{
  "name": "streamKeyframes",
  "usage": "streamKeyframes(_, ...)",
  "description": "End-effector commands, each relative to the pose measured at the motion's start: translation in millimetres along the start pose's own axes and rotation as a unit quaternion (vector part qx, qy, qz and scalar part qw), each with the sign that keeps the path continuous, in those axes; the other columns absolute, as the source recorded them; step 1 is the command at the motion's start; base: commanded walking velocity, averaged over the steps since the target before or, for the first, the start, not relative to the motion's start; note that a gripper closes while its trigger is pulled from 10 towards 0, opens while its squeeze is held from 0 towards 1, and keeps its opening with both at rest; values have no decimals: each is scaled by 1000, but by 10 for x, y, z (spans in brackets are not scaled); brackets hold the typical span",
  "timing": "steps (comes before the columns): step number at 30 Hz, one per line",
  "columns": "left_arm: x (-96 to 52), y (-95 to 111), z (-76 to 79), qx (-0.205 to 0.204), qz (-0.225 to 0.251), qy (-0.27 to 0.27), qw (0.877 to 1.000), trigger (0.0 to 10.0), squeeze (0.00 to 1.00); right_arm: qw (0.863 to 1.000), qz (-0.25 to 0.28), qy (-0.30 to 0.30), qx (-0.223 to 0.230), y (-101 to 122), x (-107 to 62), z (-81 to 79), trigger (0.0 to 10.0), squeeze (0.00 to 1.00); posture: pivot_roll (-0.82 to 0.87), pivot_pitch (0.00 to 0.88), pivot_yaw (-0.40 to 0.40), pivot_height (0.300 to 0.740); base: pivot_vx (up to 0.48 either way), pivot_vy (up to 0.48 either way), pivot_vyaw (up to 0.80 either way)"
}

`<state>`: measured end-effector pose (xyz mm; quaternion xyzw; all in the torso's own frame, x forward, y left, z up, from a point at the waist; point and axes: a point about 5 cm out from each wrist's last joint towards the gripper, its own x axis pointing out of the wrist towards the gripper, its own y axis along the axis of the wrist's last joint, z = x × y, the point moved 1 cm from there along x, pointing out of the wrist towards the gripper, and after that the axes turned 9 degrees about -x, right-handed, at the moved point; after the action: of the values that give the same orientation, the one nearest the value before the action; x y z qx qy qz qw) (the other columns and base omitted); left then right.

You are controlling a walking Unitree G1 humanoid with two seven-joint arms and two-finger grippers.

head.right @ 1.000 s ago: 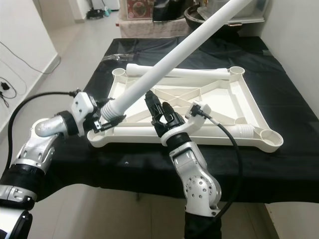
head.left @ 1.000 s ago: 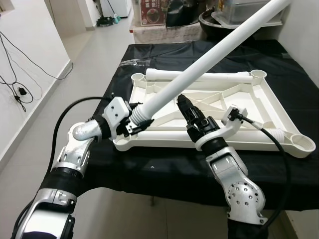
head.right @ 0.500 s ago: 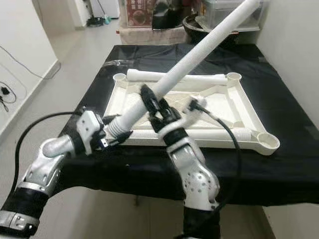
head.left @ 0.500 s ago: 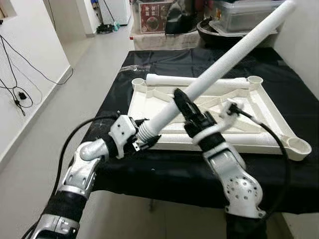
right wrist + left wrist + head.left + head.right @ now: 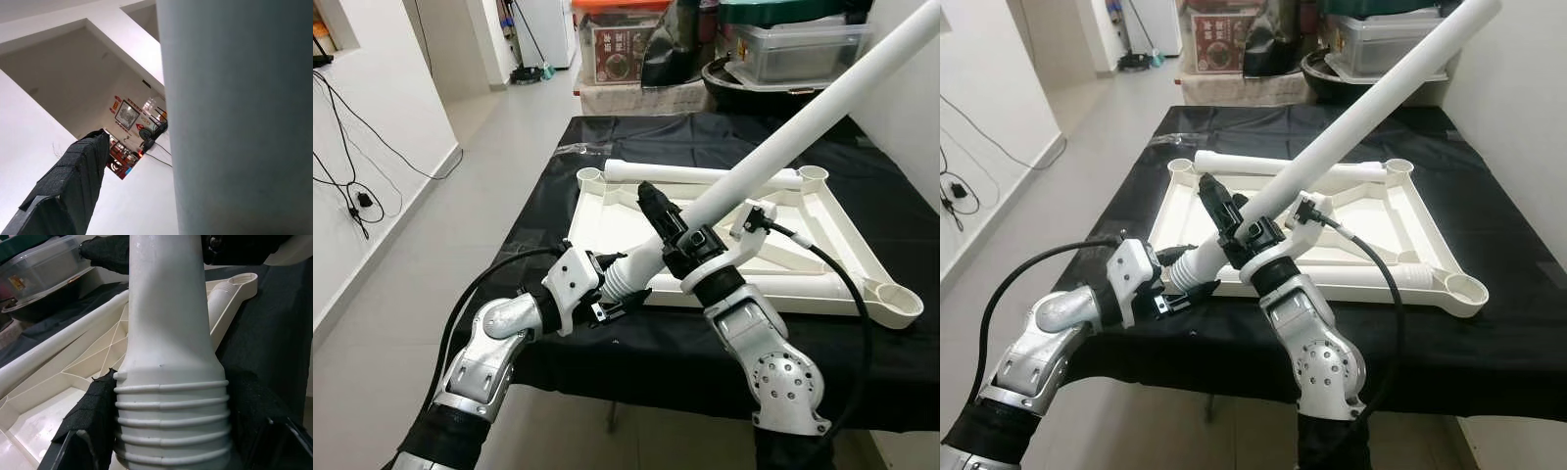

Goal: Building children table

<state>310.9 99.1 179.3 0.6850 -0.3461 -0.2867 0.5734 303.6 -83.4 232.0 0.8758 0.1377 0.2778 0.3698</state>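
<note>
A: What's nearest?
B: The left gripper, fingers clamped on the table leg's ribbed end, just off the black table's front edge.
A: And beyond?
B: The right gripper beside the shaft; whether it grips, I cannot tell. The upturned tabletop lies behind; bins beyond. The leg's threaded end has drawn back off the tabletop.
</note>
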Motion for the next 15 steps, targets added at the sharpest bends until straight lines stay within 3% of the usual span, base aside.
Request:
streamKeyframes(1,-6,-71,56,-5,-17,-9,1000,10000,0,1000,-14,23,14,-103,24,-83,10000,0,30,17,25,740,0,0,0)
streamKeyframes(15,-93,-150,136,-5,-40,-17,999,10000,0,1000,-23,17,2,-99,6,-1,10000,0,35,28,23,740,0,0,0)
